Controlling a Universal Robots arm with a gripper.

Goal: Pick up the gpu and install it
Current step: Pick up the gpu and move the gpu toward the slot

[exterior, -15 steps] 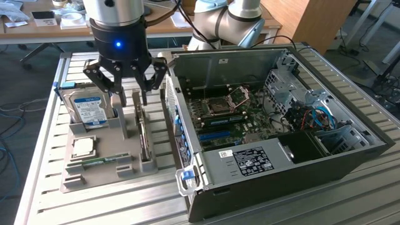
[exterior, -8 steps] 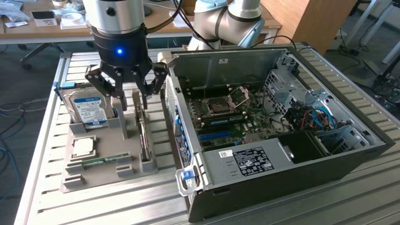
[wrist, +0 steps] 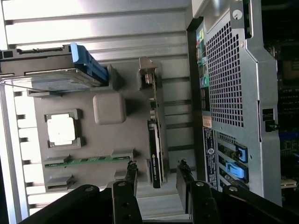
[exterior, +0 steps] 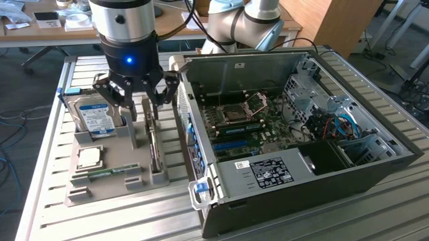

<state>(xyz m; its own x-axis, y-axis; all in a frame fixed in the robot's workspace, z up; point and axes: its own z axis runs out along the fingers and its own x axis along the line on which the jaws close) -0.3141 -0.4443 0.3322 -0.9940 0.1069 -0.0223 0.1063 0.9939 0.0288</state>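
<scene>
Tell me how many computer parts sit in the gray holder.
4: hard drive standing at the far end, processor chip in the middle, memory stick toward the near end, gpu on edge beside the computer case.

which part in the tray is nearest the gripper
The gpu, standing on edge beside the computer case; the hard drive, processor and memory stick sit farther off.

the arm [exterior: 124, 20] is a silver-grey cylinder with pale blue-grey joint housings [exterior: 249, 20] and black cables [exterior: 190, 20] alongside. its black collar [exterior: 134, 50] bears a small blue light [exterior: 129, 61]; the black linked jaws show round screws.
</scene>
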